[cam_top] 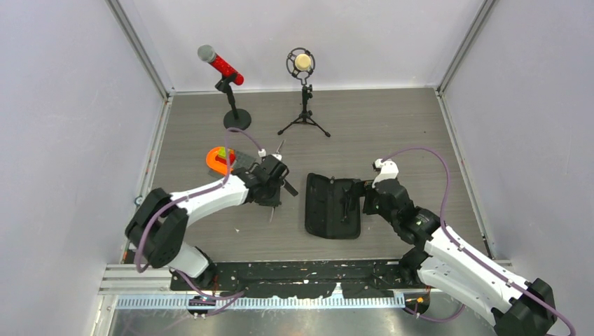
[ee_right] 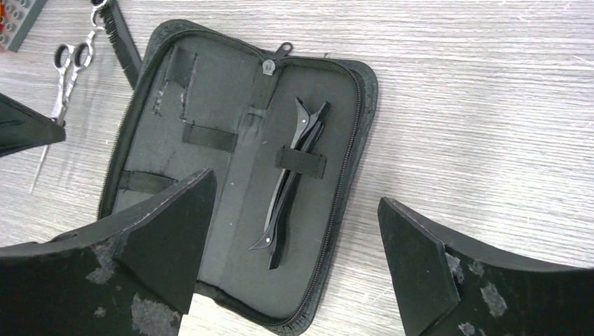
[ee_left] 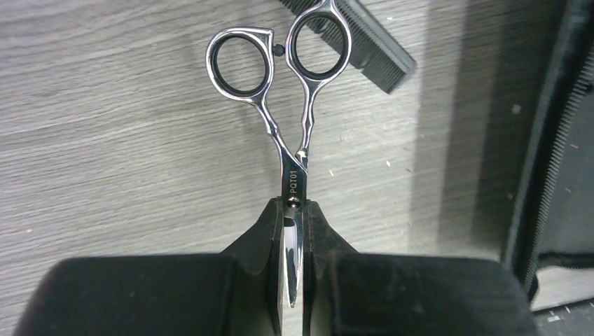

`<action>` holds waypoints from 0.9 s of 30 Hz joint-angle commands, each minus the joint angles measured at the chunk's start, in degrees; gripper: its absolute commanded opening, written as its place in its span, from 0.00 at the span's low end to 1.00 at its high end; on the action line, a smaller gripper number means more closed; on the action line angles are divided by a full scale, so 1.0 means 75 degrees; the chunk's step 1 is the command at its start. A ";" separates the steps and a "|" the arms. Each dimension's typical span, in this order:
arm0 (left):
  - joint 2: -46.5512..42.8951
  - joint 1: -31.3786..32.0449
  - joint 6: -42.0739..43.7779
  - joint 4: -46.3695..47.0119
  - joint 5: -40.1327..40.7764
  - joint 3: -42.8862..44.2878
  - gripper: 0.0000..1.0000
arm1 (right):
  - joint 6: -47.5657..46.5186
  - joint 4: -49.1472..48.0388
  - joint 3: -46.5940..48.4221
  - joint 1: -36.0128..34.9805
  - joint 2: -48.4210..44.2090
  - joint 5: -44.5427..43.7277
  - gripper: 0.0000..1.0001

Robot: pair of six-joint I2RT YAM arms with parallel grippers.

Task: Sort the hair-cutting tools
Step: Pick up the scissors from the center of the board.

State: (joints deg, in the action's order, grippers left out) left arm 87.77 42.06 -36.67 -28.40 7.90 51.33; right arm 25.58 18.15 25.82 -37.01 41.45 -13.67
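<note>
Stowed: hair clips [ee_right: 291, 182], strapped inside open case [ee_right: 210, 91].
In hand: scissors [ee_left: 293, 133], blades clenched in left jaws.
Outstanding: comb [ee_left: 378, 49], lying on bench [ee_left: 105, 140].
Right jaws released, above case.

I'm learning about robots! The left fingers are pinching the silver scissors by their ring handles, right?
Not quite. The left fingers do pinch the silver scissors, but by the blades, not by the ring handles. Those stick out free beyond the fingers. The left wrist view shows it.
</note>
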 commanded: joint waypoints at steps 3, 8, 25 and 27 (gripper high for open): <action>-0.1684 0.0037 0.1113 0.0263 -0.0261 -0.0221 0.00 | -0.0319 -0.0213 0.0679 0.0025 -0.0139 0.0808 0.95; -0.2529 0.0352 0.2404 0.0371 -0.0489 -0.0266 0.00 | -0.0673 -0.0151 0.1267 0.0034 0.0116 0.1647 0.96; -0.3738 0.2258 0.6195 0.0080 -0.1313 0.0399 0.00 | -0.0381 0.0564 0.3457 0.0031 0.2036 0.5741 0.85; -0.3722 0.2326 0.6345 0.0058 -0.1357 0.0468 0.00 | -0.0080 0.0282 0.3386 0.0026 0.2234 0.6167 0.81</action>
State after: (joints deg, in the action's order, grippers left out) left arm 61.01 58.15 5.10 -29.85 0.51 51.70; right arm 21.63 22.48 49.63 -37.01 56.16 23.11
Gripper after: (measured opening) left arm 0.072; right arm 0.843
